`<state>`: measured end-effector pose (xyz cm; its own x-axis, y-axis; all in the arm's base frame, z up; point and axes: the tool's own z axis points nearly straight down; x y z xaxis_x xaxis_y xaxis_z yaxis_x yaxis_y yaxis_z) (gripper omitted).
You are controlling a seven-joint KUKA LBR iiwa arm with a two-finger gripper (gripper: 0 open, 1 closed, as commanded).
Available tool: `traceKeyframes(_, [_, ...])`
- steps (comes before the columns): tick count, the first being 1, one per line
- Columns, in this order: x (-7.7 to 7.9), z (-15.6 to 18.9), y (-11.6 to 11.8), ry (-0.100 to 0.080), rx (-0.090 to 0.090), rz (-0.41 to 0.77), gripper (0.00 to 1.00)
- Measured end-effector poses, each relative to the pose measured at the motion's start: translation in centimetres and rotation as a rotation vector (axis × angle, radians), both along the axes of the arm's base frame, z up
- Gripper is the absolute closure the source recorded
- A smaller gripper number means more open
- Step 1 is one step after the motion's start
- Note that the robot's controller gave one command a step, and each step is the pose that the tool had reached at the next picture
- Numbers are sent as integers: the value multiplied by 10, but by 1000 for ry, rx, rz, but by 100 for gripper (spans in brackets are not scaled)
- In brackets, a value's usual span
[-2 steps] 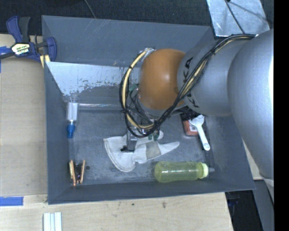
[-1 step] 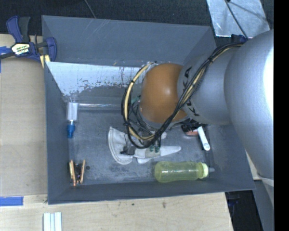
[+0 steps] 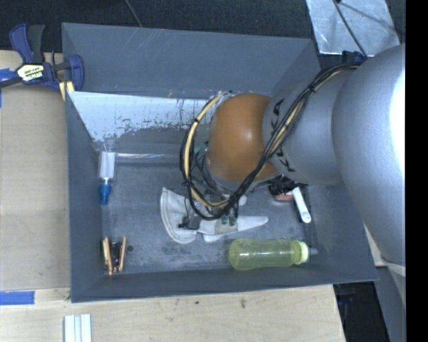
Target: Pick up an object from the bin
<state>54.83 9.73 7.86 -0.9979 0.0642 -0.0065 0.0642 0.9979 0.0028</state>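
Note:
My gripper (image 3: 212, 216) is low in the middle of the bin, mostly hidden under the arm's orange cover and cables. It is down on a crumpled white object (image 3: 177, 218) that spreads left of it and pokes out to the right as a pale flat tip. Just in front lies a yellow-green plastic bottle (image 3: 267, 254) on its side, cap pointing right. A white marker (image 3: 301, 207) lies to the right beside a small red and black item (image 3: 282, 190).
A clear tube with a blue cap (image 3: 105, 177) lies by the left wall. A small brown clip (image 3: 113, 256) sits in the front left corner. The arm's thick body covers the bin's right side.

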Motion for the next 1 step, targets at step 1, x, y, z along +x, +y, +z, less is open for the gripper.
traceKeyframes(1, [13, 178, -8, -1, -1, -43, 100])
